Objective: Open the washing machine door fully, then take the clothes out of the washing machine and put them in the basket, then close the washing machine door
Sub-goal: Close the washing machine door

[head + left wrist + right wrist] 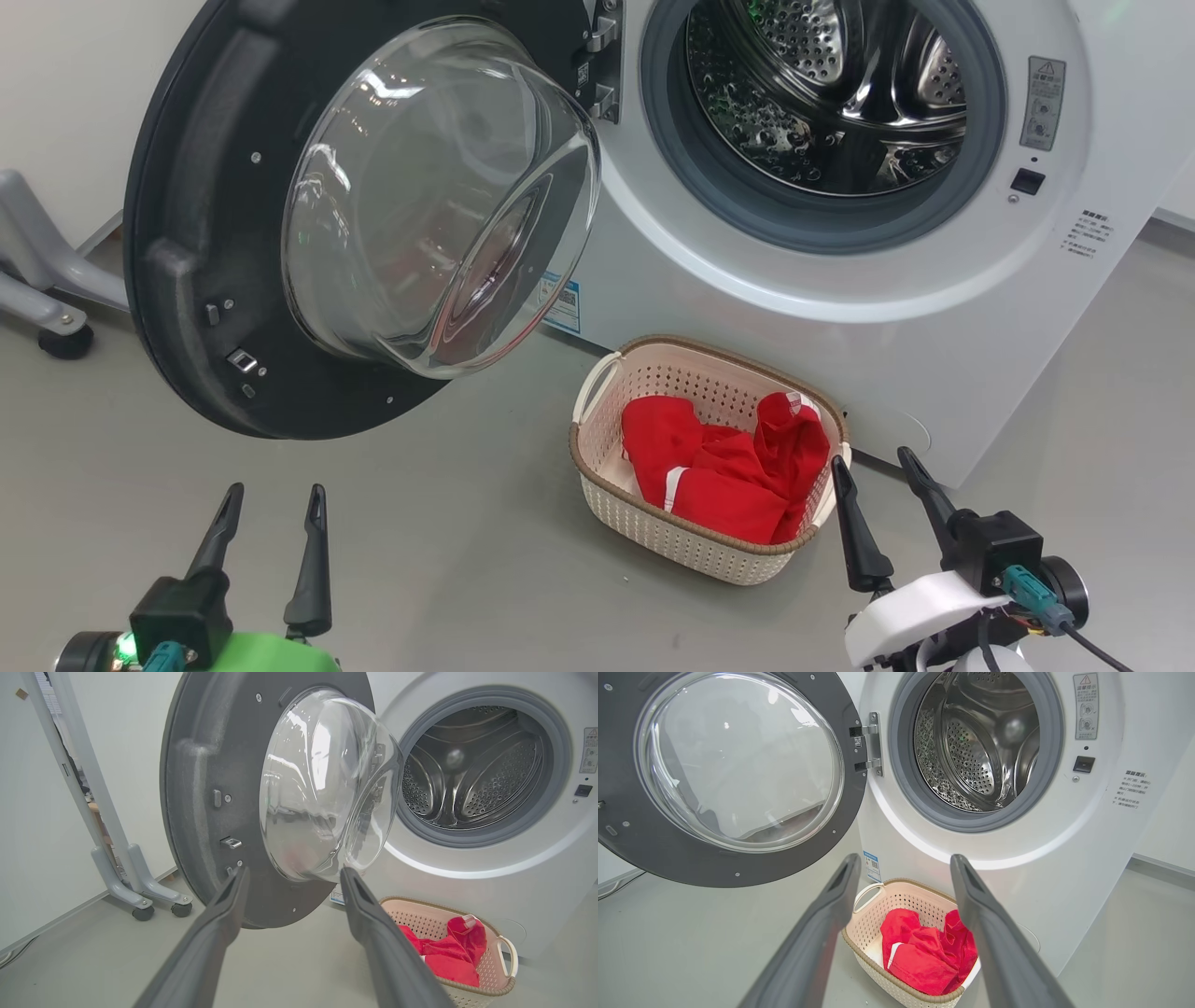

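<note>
clothes [728, 471] lie in basket [597, 485] by washer [934, 373]; door [187, 233] open; left gripper [271, 504] and right gripper [873, 467] spread, empty.

top of the washing machine door [187, 280] off-frame; small black text [1086, 233] illegible

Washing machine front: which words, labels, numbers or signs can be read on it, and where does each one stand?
No word reads clearly on the washing machine.
Grey sticker, upper right of the front: a warning triangle; the rest too small.
Black print below it: too small to read.
Blue label, lower left: a square code; text blurred.
</note>
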{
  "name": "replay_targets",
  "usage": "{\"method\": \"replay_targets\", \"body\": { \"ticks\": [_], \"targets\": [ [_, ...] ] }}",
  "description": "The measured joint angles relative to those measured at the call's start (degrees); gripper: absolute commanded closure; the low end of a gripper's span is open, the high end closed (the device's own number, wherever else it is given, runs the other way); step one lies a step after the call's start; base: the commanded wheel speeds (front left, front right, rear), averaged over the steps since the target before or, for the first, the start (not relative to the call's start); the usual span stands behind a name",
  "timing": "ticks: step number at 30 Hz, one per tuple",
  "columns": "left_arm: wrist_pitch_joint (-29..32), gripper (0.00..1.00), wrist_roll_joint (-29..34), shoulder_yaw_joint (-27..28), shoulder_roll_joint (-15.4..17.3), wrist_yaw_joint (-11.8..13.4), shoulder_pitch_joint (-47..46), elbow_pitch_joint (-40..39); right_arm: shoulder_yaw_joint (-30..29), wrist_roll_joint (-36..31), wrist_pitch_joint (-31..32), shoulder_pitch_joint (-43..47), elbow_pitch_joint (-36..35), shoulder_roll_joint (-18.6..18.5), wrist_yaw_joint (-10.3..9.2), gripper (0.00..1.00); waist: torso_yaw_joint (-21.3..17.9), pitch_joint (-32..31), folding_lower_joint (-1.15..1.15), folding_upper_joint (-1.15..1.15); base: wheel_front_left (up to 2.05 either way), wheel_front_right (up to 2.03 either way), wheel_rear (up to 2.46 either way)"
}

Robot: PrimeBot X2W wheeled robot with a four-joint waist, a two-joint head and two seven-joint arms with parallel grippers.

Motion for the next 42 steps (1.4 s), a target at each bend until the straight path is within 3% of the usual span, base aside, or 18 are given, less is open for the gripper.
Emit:
{"method": "replay_targets", "body": {
  "ticks": [1,2,4,10,15,20,21,25,30,34,42],
  "targets": [
    [-0.1,0.06,-0.1,0.1,0.0,0.0,0.0,0.0,0.0,0.0,0.0,0.0,0.0,0.0,-0.15,0.0,0.0,0.0,0.0,0.0,0.0,0.0,0.0],
    [-0.1,0.27,-0.2,0.2,0.0,0.0,0.0,-0.1,0.1,0.0,0.0,0.0,0.0,0.0,-0.36,0.0,0.0,0.0,0.0,0.0,0.0,0.0,0.0],
    [-0.5,1.0,-0.8,0.5,-0.1,0.0,0.0,-0.4,0.1,0.0,0.0,0.0,0.0,0.0,-0.4,0.0,0.1,-0.1,0.0,0.0,0.0,0.0,0.0],
    [-2.1,1.0,-7.8,2.4,-2.3,-0.9,0.0,-2.9,0.3,0.1,0.0,-0.1,0.0,0.0,-0.49,0.0,0.2,0.0,0.0,0.0,0.0,0.0,0.0],
    [-3.1,1.0,-24.2,5.8,-5.0,-4.4,-0.5,-6.9,0.4,0.1,0.0,-0.1,0.0,0.0,-0.79,0.0,0.3,0.1,0.0,0.0,0.0,0.0,0.0],
    [-3.4,1.0,-41.8,9.4,-5.1,-8.9,-3.0,-11.4,0.4,0.1,0.0,-0.2,-0.1,0.0,-0.94,0.0,0.4,0.3,0.0,0.0,0.0,0.0,0.0],
    [-3.4,1.0,-41.8,9.4,-5.1,-8.9,-3.0,-11.4,0.4,0.1,0.0,-0.2,-0.1,0.0,-0.94,0.0,0.4,0.3,0.0,0.0,0.0,0.0,0.0],
    [-3.4,1.0,-51.4,13.0,-5.1,-9.8,-6.6,-15.5,0.4,0.1,0.0,-0.2,-0.2,0.0,-0.99,0.0,0.5,0.7,0.0,0.0,0.0,0.0,0.0],
    [-1.8,1.0,-56.8,18.6,-4.8,-9.9,-11.4,-18.9,0.3,0.0,0.0,-0.3,-0.3,0.0,-0.99,0.0,0.6,1.2,0.0,0.0,0.0,0.0,0.0],
    [1.6,1.0,-62.2,25.5,1.3,-9.6,-15.1,-17.2,0.4,-0.1,0.0,-1.1,-0.5,0.0,-0.99,0.0,0.5,1.9,0.0,0.0,0.0,0.0,0.0],
    [7.7,1.0,-68.9,33.8,9.4,-4.9,-18.9,-6.1,0.9,-0.8,0.0,-1.9,-0.9,-0.2,-0.97,0.0,-0.5,3.5,0.0,0.0,0.0,0.0,0.0]
  ]
}}
